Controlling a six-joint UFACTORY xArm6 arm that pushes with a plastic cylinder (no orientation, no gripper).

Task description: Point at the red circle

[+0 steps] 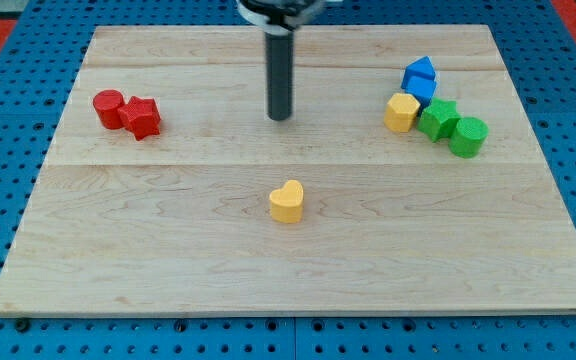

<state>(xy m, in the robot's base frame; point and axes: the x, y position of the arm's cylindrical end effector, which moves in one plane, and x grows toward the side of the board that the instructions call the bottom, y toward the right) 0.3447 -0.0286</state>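
Note:
The red circle stands on the wooden board at the view's left, touching a red star-like block on its right. My tip is at the end of the dark rod near the board's top middle, far to the right of the red circle. It touches no block. A yellow heart lies below my tip, apart from it.
At the view's right a cluster sits together: two blue blocks, a yellow block, a green star and a green cylinder. The wooden board lies on a blue pegboard.

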